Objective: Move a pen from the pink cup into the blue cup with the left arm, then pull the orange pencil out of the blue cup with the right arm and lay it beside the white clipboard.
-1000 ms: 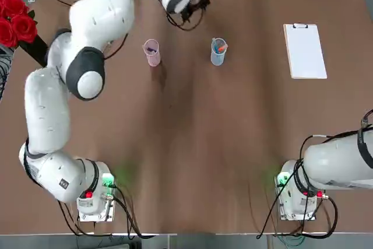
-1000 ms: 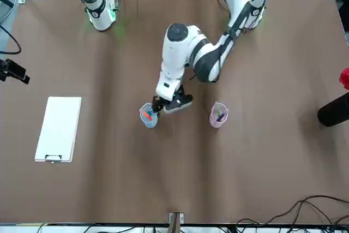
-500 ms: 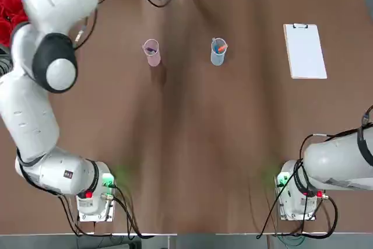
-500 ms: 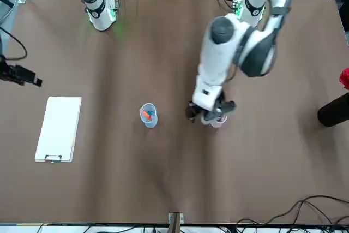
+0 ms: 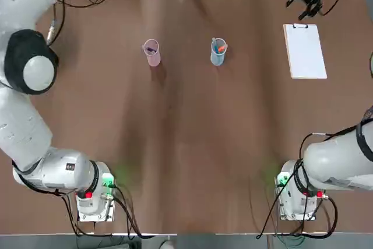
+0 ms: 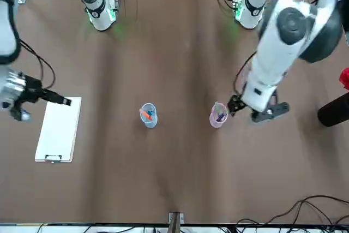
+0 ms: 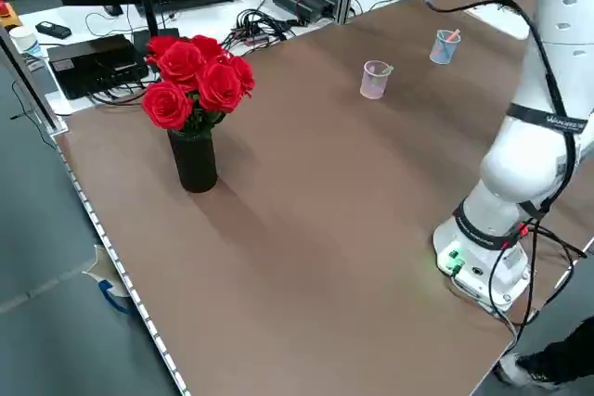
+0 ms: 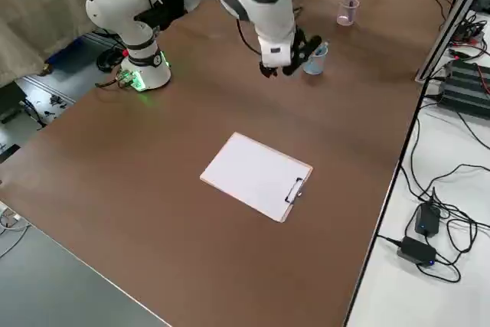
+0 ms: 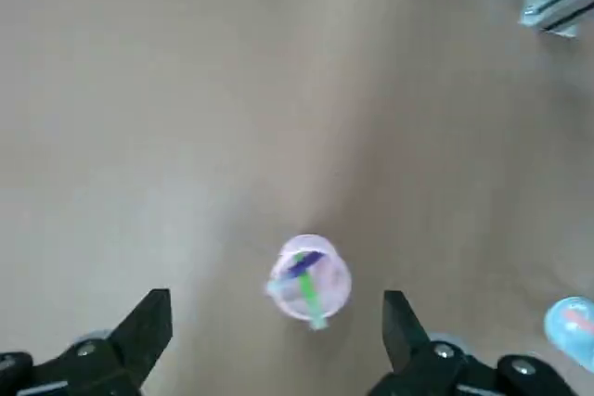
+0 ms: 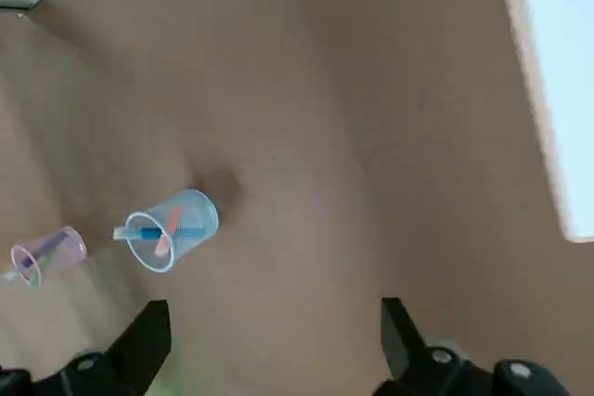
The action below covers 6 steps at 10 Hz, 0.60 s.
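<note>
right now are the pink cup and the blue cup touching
Apart: the top view shows the pink cup and the blue cup side by side, with a wide stretch of bare brown table between them.

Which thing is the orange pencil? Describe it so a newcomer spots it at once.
From the white clipboard, look across the brown table to the pale blue cup. The orange pencil leans inside it. It is the orange stick; its neighbour in that cup is blue.
</note>
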Motion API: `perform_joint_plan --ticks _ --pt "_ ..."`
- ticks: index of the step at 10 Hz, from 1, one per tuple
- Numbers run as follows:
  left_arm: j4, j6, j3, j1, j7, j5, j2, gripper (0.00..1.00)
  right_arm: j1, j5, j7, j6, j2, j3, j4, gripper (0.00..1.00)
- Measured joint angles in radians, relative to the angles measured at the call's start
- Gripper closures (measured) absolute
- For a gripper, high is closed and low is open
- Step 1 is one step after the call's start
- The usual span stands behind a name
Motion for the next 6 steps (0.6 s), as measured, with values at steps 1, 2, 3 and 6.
perform_joint_plan --ticks 1,2,3,6 --pt "-0.020 -0.009 0.070 -0.001 0.096 -0.058 -0.040 0.00 0.062 0.022 0.058 0.090 0.004 0.005 -0.045 0.00" --pt "-0.056 -0.015 0.143 -0.006 0.194 -0.110 -0.091 0.00 0.144 0.038 0.144 0.189 0.008 0.008 -0.083 0.00" --pt "-0.102 -0.018 0.216 -0.016 0.282 -0.153 -0.149 0.00 0.212 0.074 0.205 0.278 0.015 0.012 -0.119 0.00" --pt "-0.246 -0.052 0.314 -0.020 0.453 -0.184 -0.311 0.00 0.338 0.180 0.230 0.473 0.048 0.013 -0.205 0.01"
